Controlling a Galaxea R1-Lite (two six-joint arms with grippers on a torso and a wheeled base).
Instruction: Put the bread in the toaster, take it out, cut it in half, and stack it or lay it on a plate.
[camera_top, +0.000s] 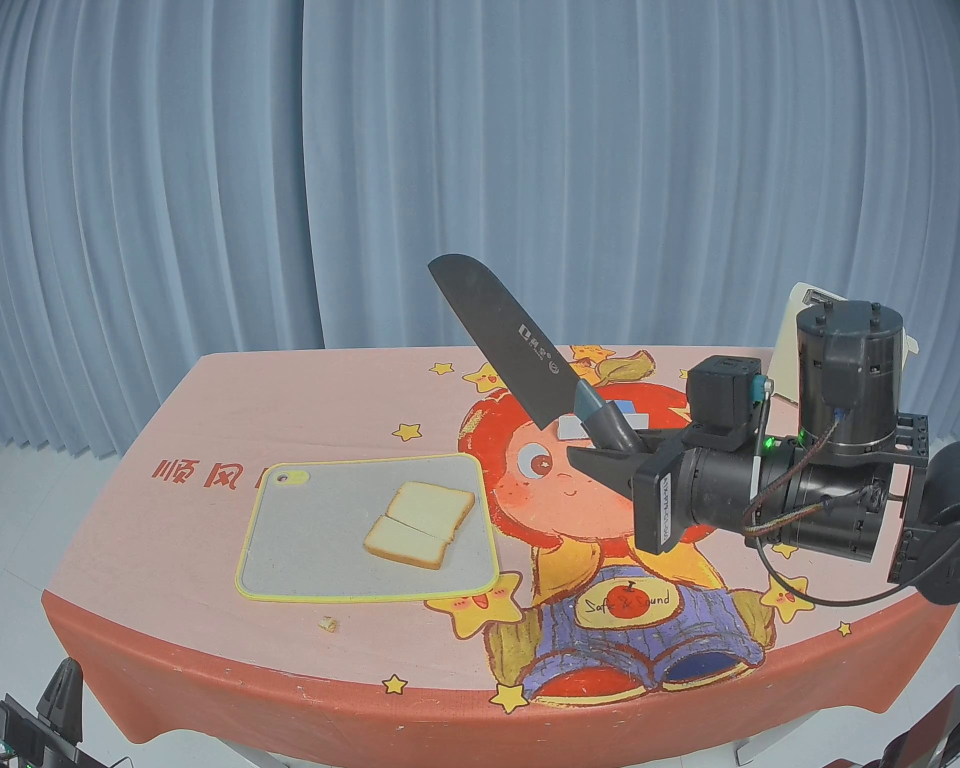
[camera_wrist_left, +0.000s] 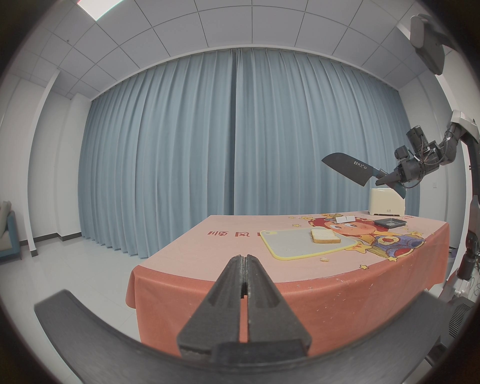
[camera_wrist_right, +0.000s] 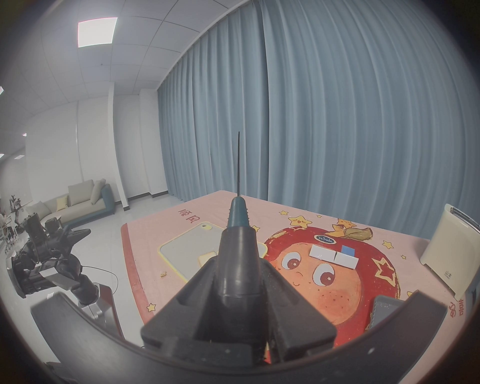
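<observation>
Gripping knife (camera_top: 505, 335), handle (camera_top: 598, 408) mostly hidden

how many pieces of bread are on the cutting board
2. Both lie on the grey, yellow-rimmed cutting board: the far pale bread half, and the near bread half touching it, closer to the robot.

noted a matt dark blade on the knife (camera_top: 510, 335), smooth plastic in the cutting board (camera_top: 300, 540), printed cloth over the worktop (camera_top: 250, 400), porous crumb on the bread (camera_top: 420, 525), a smooth cream shell on the toaster (camera_wrist_right: 450, 250).
</observation>
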